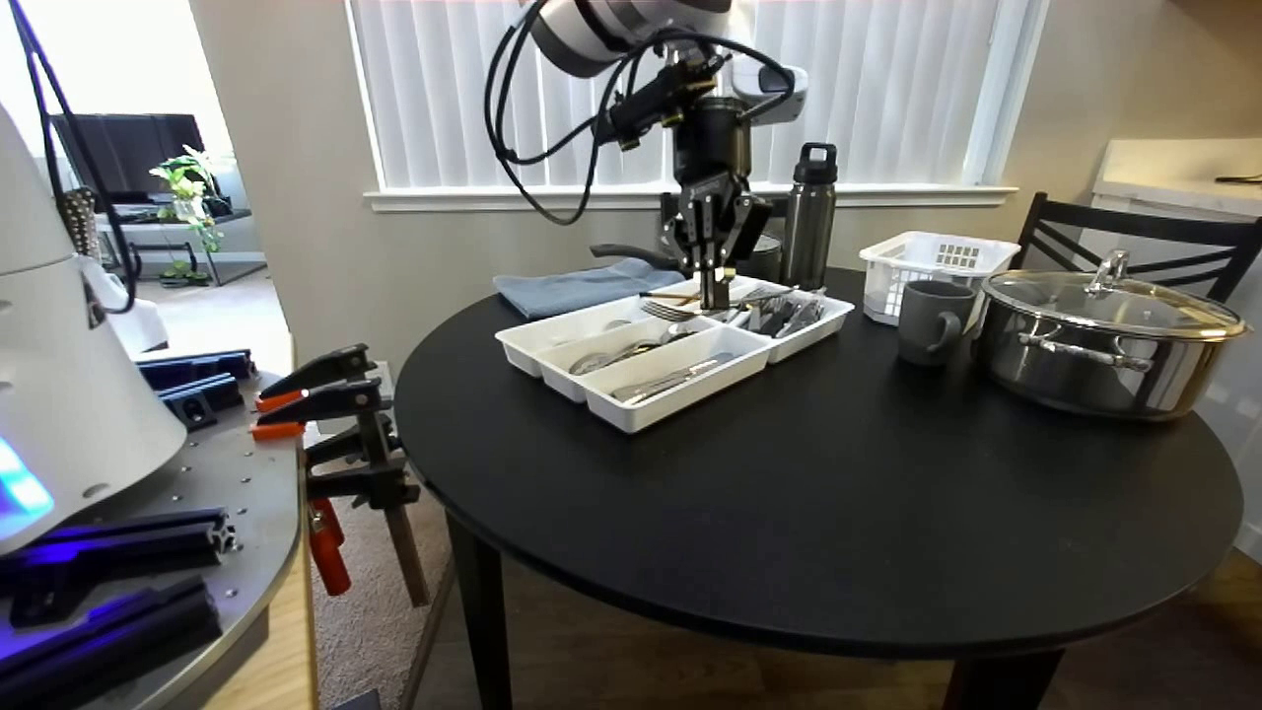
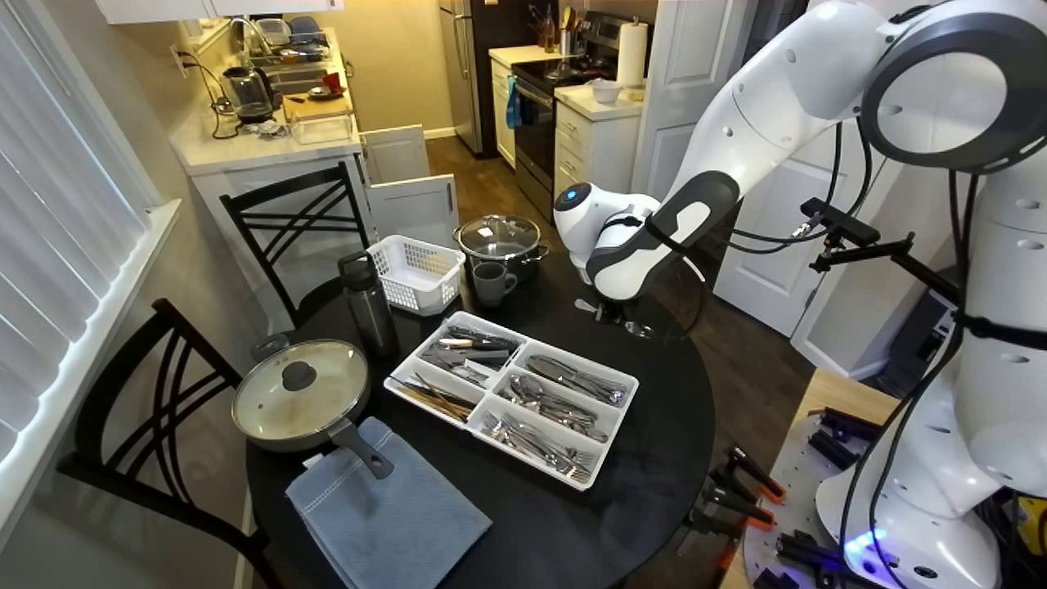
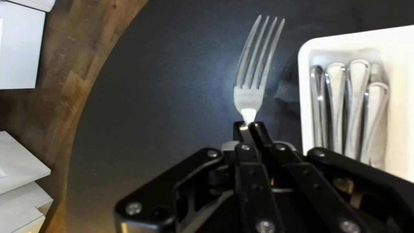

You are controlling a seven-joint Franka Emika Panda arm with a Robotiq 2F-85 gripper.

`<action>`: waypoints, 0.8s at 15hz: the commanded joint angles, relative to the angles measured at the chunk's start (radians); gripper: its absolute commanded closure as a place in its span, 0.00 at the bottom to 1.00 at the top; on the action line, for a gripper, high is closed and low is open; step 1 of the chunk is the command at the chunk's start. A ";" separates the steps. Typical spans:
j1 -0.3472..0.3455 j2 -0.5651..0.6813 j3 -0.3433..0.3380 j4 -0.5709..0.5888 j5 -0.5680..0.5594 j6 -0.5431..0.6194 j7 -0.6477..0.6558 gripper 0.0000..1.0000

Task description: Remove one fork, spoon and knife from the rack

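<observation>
One silver fork (image 3: 249, 95), pinched near its neck in the narrowed jaws of the gripper (image 3: 248, 125), is held over the black table (image 3: 161, 97) beside the white rack (image 3: 305, 97), with a grey mug (image 2: 492, 285), lidded pot (image 2: 501, 236) and slatted basket (image 2: 409, 293) beyond in an exterior view.

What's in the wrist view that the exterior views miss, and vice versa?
Wrist view only: a close look at the grip, jaws shut on the neck of the fork, its head past their tips.

Exterior views only: blue cloth, steel bottle, gray mug, lidded pot, white basket, robot base.

Shared: black table and white rack with silver cutlery inside; the jaws and the fork's tines also show, small, in an exterior view.
</observation>
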 commanded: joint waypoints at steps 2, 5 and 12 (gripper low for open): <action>-0.030 0.080 -0.024 -0.011 -0.111 0.069 0.038 0.98; -0.010 0.151 -0.026 0.010 -0.161 0.101 0.048 0.98; 0.061 0.256 -0.064 0.075 -0.242 0.223 0.153 0.98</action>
